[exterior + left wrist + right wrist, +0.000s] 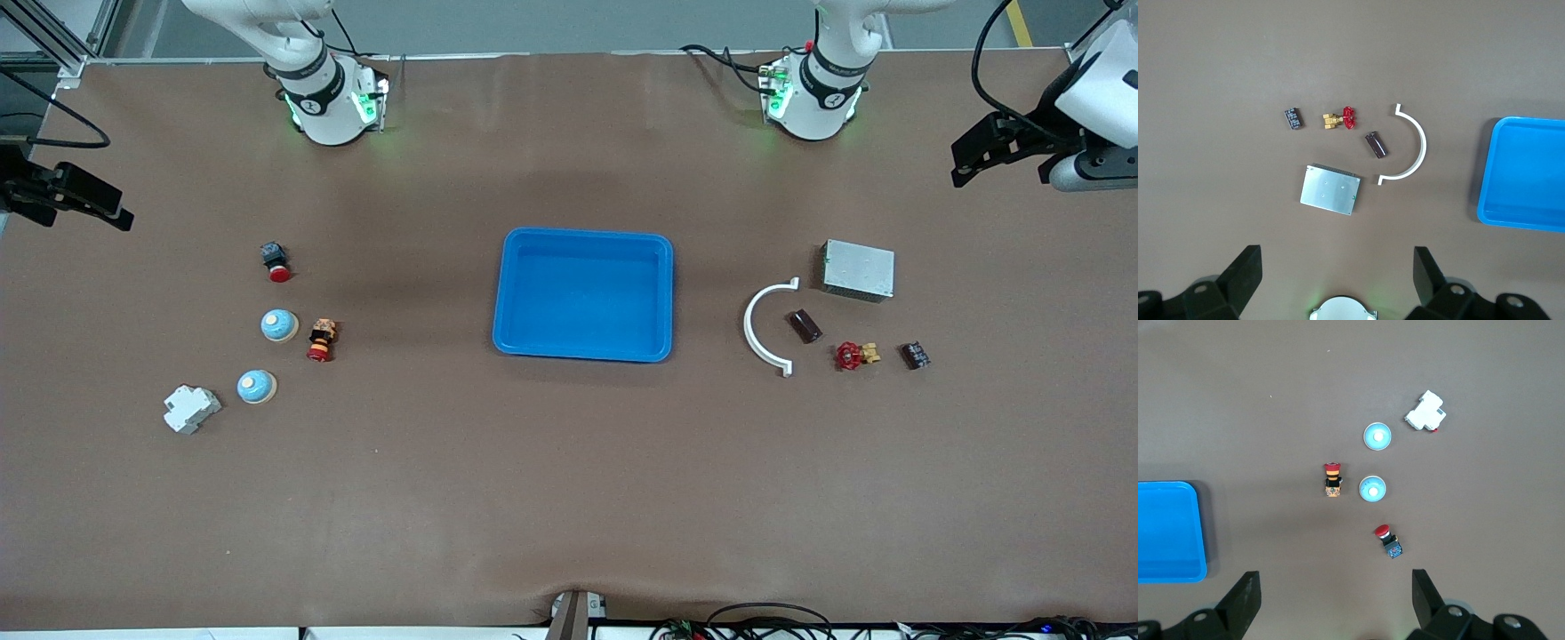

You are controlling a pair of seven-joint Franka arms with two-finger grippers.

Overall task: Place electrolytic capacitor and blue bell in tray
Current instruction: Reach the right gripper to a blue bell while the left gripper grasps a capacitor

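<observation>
We see the blue tray [582, 294] at mid-table w/ nothing in it. Both arms wait, pulled back to the table ends. The left gripper [978, 156] hangs over the left arm's end; in its wrist view the fingers [1241, 277] stand wide apart, holding nothing. The right gripper [84, 203] hangs over the right arm's end, also spread wide & bare.

The capacitor [805, 326], a dark brown cylinder, lies toward the left arm's end, just inside the curve of a white arc [763, 327]. Near it: a red valve [853, 356], a small black part [915, 356] & a grey box [858, 269], the box farther from the front camera than the rest.

Toward the right arm's end we see two blue bells [279, 325] [256, 386], well apart from the tray. A red-capped switch [321, 340] lies just beside the first bell; a red button [276, 261] lies farther from the camera, a white breaker [190, 408] near the second bell.
</observation>
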